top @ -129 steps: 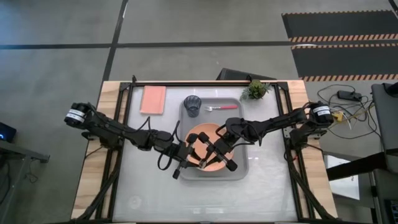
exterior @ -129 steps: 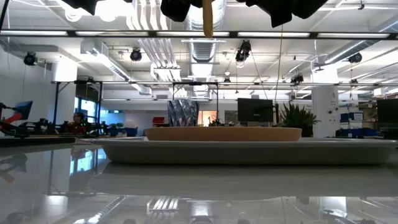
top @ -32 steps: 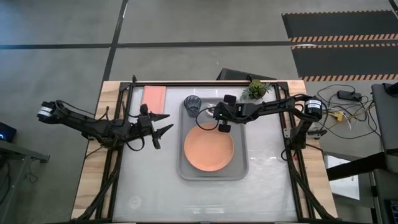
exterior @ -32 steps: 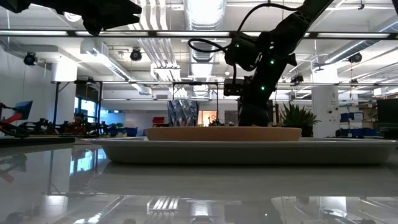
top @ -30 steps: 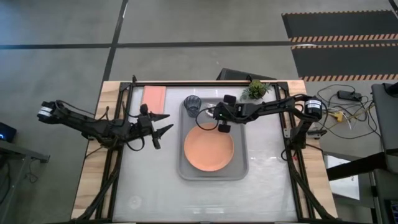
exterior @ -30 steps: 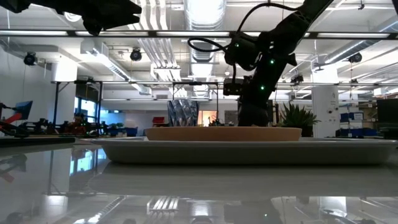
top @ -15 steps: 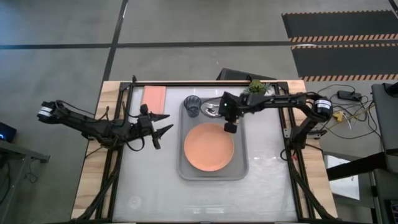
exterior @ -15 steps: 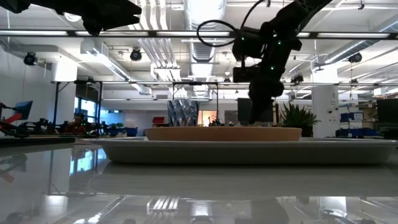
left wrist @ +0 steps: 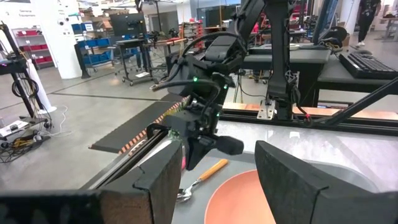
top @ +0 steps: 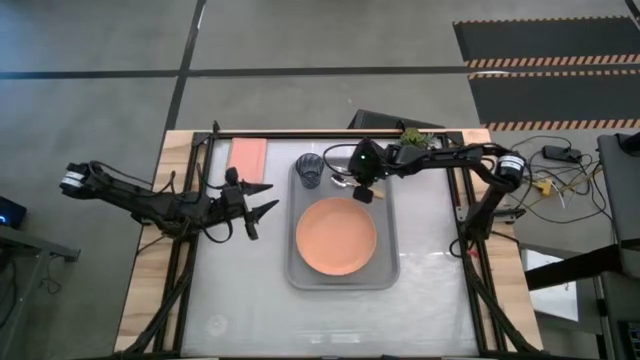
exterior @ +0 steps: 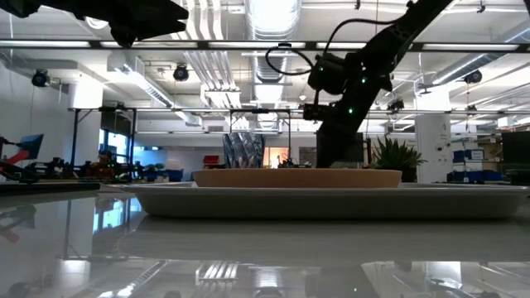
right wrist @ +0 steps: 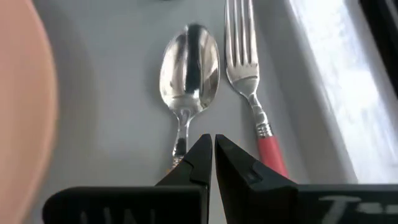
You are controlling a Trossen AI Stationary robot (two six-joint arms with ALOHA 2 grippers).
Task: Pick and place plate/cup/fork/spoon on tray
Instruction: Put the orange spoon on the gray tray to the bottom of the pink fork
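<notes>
While lying beside the fork point(right wrist: 256, 112), the spoon point(right wrist: 188, 74) (on the tray point(right wrist: 112, 124)) sits under the right tool point(right wrist: 213, 151).

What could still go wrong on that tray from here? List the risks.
1. The right claw hangs shut just above the spoon, which lies close beside the fork; a low sideways pull-away could likely drag or knock either one.
2. Both utensils lie in the narrow strip between the plate and the tray rim, so a nudged spoon may slide against the plate.
3. The cup stands close by; a wide swing might tip it.
</notes>
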